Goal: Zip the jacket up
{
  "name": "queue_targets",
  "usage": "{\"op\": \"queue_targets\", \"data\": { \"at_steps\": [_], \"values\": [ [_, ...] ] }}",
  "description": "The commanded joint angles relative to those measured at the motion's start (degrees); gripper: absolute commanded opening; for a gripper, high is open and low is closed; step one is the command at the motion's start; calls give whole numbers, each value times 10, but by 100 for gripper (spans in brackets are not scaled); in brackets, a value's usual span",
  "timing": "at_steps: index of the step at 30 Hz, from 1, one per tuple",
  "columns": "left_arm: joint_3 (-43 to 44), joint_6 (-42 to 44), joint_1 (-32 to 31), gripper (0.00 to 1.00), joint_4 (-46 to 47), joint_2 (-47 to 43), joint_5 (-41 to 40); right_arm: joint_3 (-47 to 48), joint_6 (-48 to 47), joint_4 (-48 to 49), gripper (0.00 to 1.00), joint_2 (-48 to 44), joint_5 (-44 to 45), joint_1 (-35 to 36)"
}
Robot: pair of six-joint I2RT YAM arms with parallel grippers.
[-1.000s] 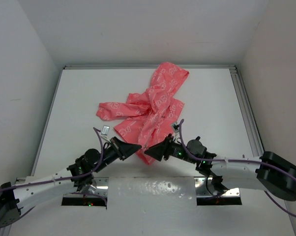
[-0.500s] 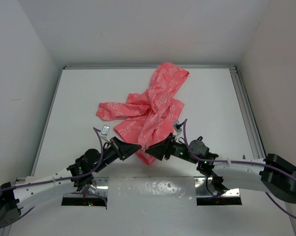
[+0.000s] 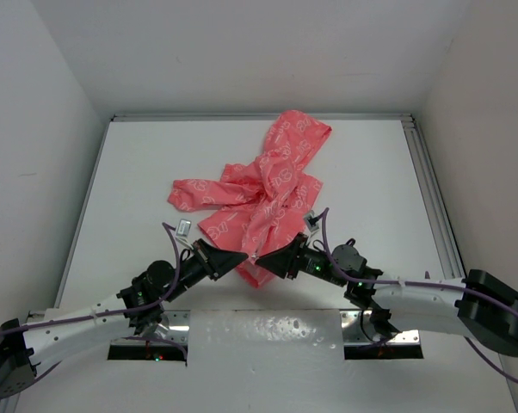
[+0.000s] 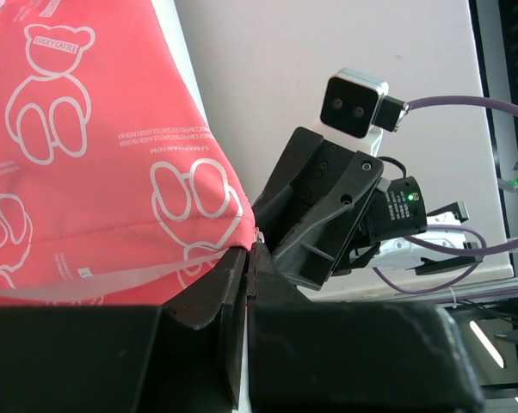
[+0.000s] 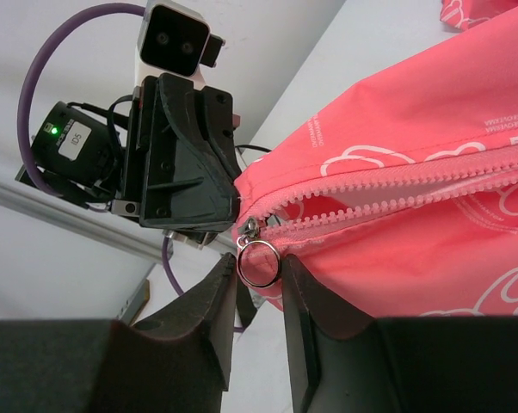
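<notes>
Jacket (image 3: 272,185): my left fingers (image 4: 203,297) clamped on hem (image 4: 156,225), anchoring zipper (image 5: 371,196) base. My right fingers (image 5: 199,323) straddle ring pull (image 5: 259,261) between them; cannot tell if gripped.

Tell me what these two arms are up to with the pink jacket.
They are setting up to zip the jacket, which lies crumpled on the table. The left gripper is shut on the hem by the zipper's bottom end. The right gripper has its fingers either side of the pull ring, grip not confirmed. The zipper teeth above stand open.
</notes>
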Motion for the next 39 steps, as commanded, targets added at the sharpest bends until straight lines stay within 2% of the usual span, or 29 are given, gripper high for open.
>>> {"op": "queue_targets", "data": {
  "at_steps": [1, 8, 17, 21, 25, 39],
  "values": [
    [-138, -5, -1, 0, 25, 4, 1, 6, -4, 48, 27, -11, 1, 1],
    [-137, -2, -1, 0, 17, 6, 1, 8, -9, 39, 26, -16, 6, 0],
    [-138, -1, -1, 0, 24, 8, 2, 16, -17, 6, 34, -32, 2, 1],
    [-133, 3, -1, 0, 21, 12, 2, 11, -12, 13, 33, -30, 1, 0],
    [-140, -4, -1, 0, 22, 11, 2, 5, -7, 23, 28, -32, 2, 1],
    [-141, -1, -1, 0, 20, 7, 0, 8, -15, -13, 27, -46, 9, 1]
  ]
}}
